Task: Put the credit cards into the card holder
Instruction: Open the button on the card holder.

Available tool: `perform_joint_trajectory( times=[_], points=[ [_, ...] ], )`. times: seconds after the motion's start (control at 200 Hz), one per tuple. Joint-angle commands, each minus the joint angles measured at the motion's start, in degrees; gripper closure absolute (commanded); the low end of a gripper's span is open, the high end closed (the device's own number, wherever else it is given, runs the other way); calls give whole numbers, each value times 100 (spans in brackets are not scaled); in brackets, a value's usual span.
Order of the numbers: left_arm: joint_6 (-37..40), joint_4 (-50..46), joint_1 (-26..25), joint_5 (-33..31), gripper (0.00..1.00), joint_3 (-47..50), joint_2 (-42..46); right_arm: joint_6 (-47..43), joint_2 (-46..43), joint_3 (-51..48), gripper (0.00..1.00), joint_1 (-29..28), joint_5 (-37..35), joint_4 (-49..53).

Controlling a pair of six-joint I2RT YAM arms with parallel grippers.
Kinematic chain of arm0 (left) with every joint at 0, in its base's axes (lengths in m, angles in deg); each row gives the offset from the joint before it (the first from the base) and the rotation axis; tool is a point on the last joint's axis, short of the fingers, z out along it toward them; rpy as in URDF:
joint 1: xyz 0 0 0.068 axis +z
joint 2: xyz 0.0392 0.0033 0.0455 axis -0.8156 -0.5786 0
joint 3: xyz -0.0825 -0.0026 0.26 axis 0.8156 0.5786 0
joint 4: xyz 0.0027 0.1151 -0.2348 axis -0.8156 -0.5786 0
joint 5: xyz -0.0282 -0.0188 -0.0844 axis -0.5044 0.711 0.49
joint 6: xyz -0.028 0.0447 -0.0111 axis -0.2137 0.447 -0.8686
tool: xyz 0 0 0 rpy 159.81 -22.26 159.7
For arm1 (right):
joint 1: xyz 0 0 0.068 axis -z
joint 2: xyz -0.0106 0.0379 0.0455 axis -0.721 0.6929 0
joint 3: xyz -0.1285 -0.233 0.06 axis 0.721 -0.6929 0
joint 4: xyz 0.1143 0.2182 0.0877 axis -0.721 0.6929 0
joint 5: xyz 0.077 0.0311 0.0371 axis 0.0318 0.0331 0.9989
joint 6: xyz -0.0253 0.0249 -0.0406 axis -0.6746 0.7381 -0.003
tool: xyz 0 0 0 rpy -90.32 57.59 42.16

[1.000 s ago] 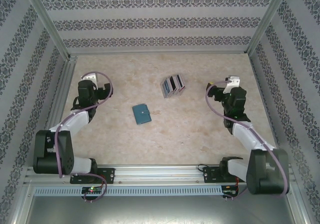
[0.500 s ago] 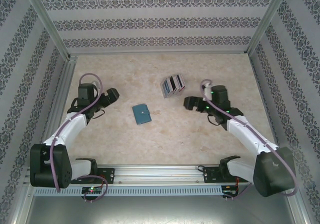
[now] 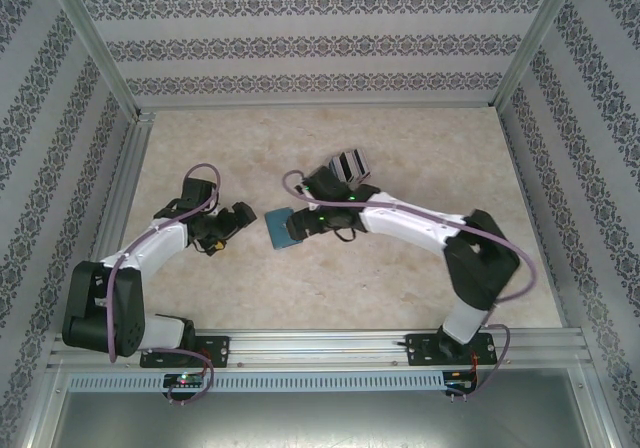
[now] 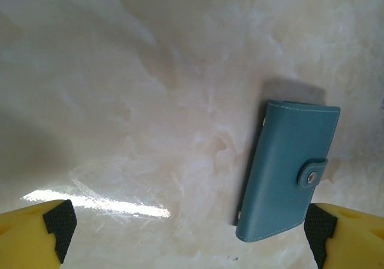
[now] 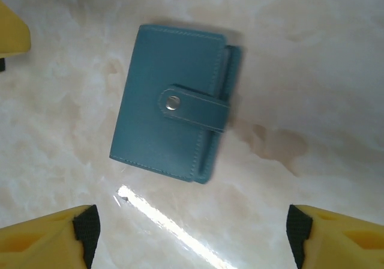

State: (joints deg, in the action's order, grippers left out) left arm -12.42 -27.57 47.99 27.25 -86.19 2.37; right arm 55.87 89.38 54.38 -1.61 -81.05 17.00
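Observation:
The card holder is a teal wallet, lying shut and flat on the marble table with its strap snapped. It shows in the left wrist view and the right wrist view. My left gripper hovers just left of it, open, the holder close to its right pad. My right gripper hangs over the holder's right side, open, with bare table between its fingers. The credit cards lie fanned behind the right wrist, partly hidden.
Patterned walls and metal frame posts close in the table on three sides. The right arm stretches across the middle of the table. A yellow finger of the left gripper shows at the right wrist view's upper left.
The right arm has swung left across the table to the card holder, passing in front of the cards. The left gripper has moved right and lower toward the holder.

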Motion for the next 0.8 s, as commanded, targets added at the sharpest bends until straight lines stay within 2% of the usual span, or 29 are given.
perform_joint_trajectory(
  times=[0.0,0.13,0.18,0.345,0.46,0.794],
  points=[
    [-93,-368,-55,-85,0,-332,-99,-215,529,839,24,-241,-353,844],
    [69,-610,-55,-80,0,-580,-295,-378,1244,1697,32,-257,-358,1390],
    [141,-687,-47,-72,1,-690,-370,-456,1496,2016,39,-255,-359,1613],
    [431,-1047,-7,-248,1,-1066,-603,-474,1977,2606,52,-259,-383,1946],
    [544,-1094,110,-199,1,-1174,-707,-519,2218,2894,57,-260,-477,2166],
    [719,-1143,271,49,1,-1443,-947,-644,2734,3430,60,-253,-731,2473]
  ],
)
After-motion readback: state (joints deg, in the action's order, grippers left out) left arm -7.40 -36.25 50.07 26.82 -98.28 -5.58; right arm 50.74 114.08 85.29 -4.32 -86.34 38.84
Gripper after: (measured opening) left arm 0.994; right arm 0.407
